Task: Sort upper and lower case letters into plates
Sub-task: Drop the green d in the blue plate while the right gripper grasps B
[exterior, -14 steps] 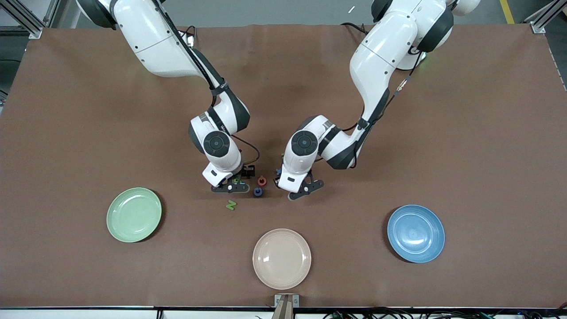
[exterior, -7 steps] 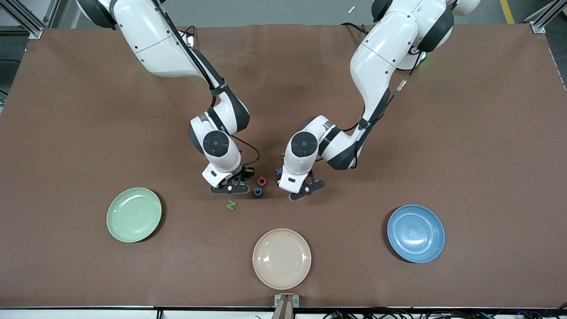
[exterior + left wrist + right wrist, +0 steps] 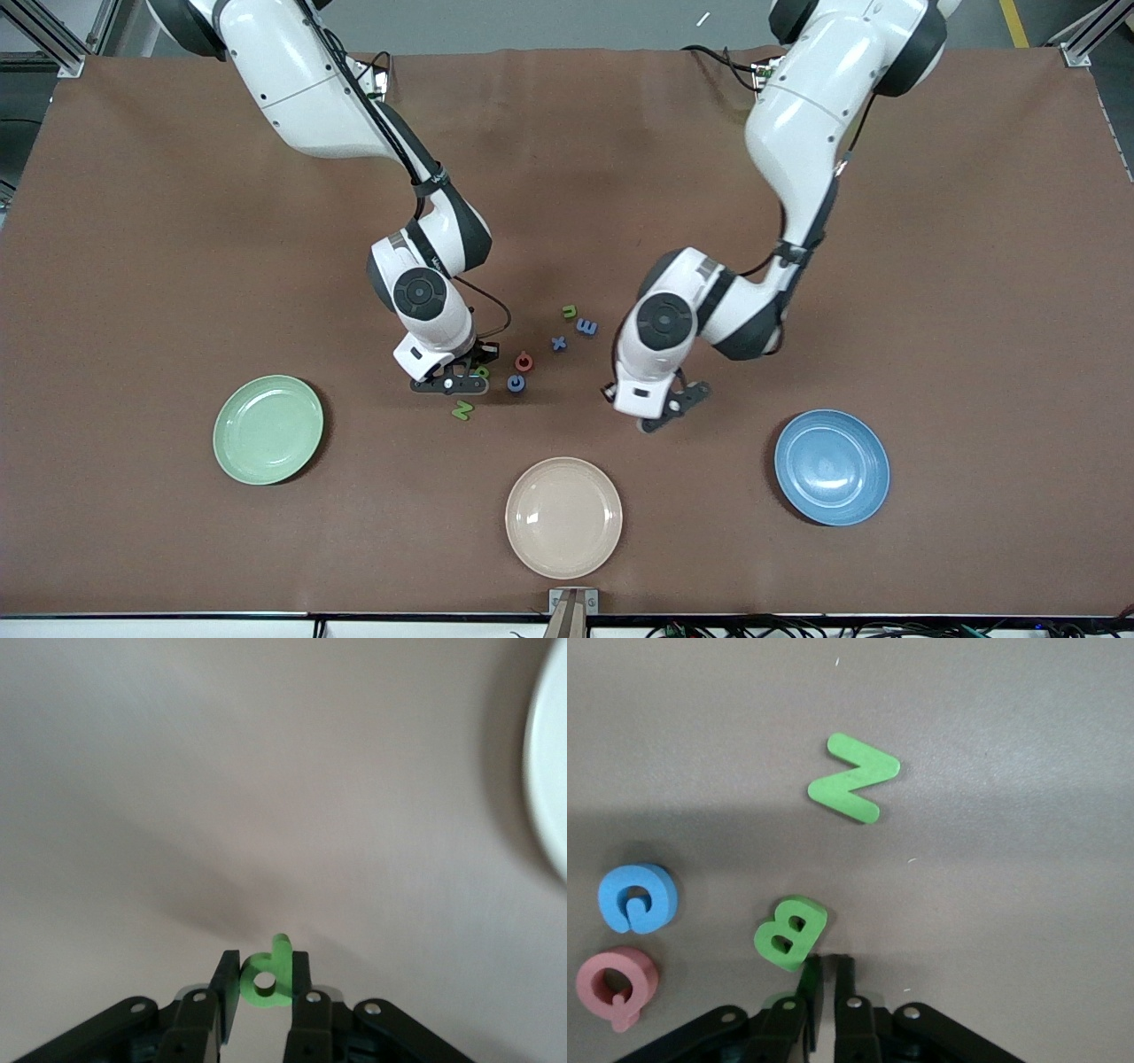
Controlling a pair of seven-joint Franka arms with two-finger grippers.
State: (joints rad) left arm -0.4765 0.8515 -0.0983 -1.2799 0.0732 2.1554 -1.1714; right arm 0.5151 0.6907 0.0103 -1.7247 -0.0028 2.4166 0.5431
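My left gripper (image 3: 656, 422) (image 3: 266, 958) is shut on a small green letter d (image 3: 269, 975), held upright over the table mat between the letter cluster and the blue plate (image 3: 831, 467). My right gripper (image 3: 449, 385) (image 3: 829, 960) is shut with nothing between its fingers. A green B (image 3: 790, 932) (image 3: 482, 372) lies flat beside one fingertip. Close by lie a green N (image 3: 462, 410) (image 3: 853, 790), a blue letter (image 3: 516, 383) (image 3: 636, 897) and a red letter (image 3: 524, 361) (image 3: 616, 985). A blue x (image 3: 558, 343), another blue letter (image 3: 586, 327) and a green u (image 3: 570, 311) lie farther from the front camera. The pale green plate (image 3: 267, 430) holds nothing.
A cream-beige plate (image 3: 563, 517) sits near the table's front edge, between the two other plates. A pale plate rim (image 3: 545, 771) shows at the edge of the left wrist view. A brown mat (image 3: 177, 266) covers the table.
Both grippers have closed. The left arm has swung away from the letter cluster toward the blue plate with the green d. The right gripper shifted slightly toward the front camera.
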